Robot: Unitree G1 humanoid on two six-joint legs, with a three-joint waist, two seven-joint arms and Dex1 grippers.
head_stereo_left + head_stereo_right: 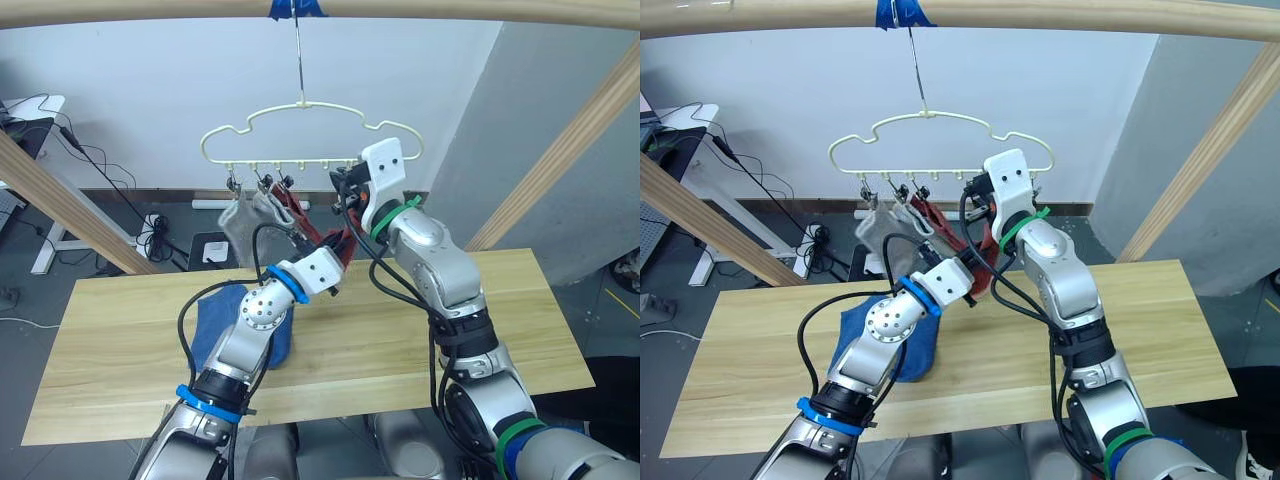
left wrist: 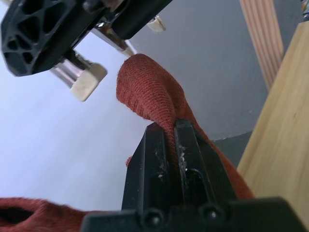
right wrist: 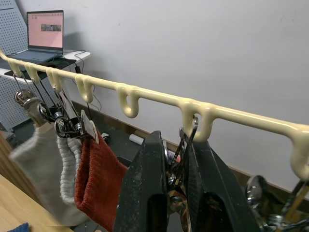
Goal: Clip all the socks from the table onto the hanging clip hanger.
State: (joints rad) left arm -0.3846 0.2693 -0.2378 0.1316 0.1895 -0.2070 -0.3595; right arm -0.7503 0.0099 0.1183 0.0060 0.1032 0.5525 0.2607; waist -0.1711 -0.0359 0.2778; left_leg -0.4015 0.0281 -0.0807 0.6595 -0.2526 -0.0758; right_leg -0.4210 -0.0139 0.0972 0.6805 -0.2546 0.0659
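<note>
Clip hanger (image 1: 310,140) carries two grey socks (image 1: 245,225) and one rust-red sock (image 3: 99,181). Left gripper (image 2: 171,145) pinches a second rust-red sock (image 2: 149,96); right gripper (image 3: 176,183) squeezes a clip (image 3: 181,159). Apparently two blue socks (image 1: 890,335) remain on the table (image 1: 500,320).

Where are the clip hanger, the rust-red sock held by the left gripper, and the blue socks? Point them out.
clip hanger (image 1: 262,118): left eye view, upper wavy wire.
rust-red sock (image 2: 149,92): left wrist view, bunched fabric above the fingers.
blue socks (image 1: 858,325): right eye view, fabric on the table.
</note>
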